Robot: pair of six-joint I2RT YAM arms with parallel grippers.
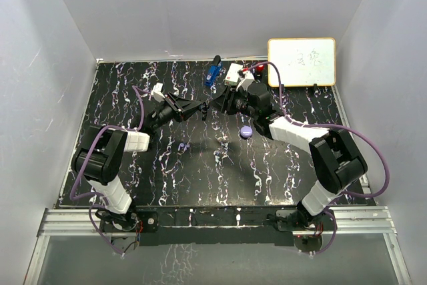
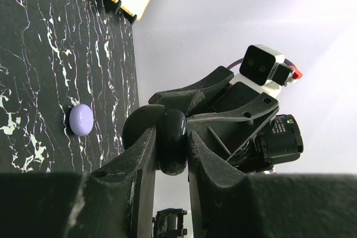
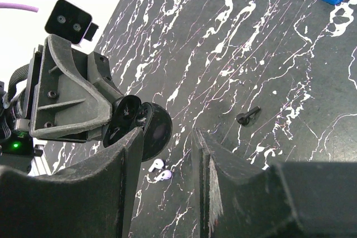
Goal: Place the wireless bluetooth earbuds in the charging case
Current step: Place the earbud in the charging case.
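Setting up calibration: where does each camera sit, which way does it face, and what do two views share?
Top external: above and behind the robot, looking down on the table; left arm and right arm show.
Left wrist: faces the right arm; left gripper clamps the black case.
Right wrist: faces the left arm and table; right gripper in front, jaws apart.
Shared: both wrist views show the black case.

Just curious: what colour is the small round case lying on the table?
Pale lilac. The round case shows best in the left wrist view.
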